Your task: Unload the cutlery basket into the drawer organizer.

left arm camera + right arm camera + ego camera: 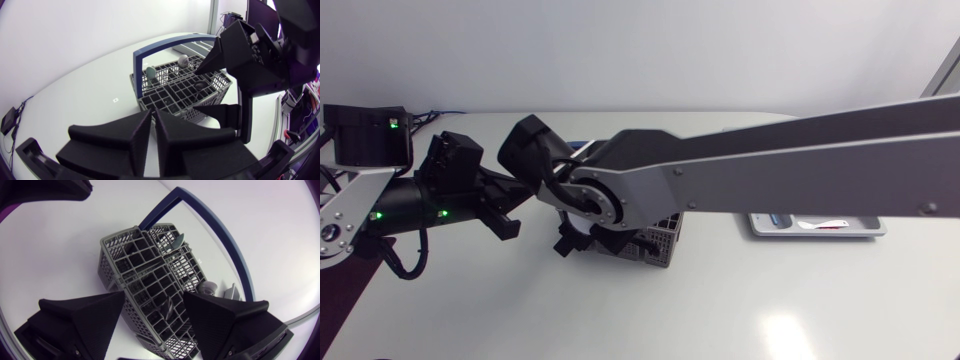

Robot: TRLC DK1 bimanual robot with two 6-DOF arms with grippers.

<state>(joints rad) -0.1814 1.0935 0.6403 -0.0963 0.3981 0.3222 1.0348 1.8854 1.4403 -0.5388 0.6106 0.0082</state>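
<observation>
Basket [106,262] holding grey cutlery [176,242], organizer tray [815,236] holding a white utensil [823,224]

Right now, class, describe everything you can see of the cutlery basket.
The basket is a grey plastic lattice box split into compartments, with a dark blue arched handle raised. It stands upright on the white table, a few cutlery pieces in its cells. The right hand hangs open above; contact cannot be judged.
</observation>
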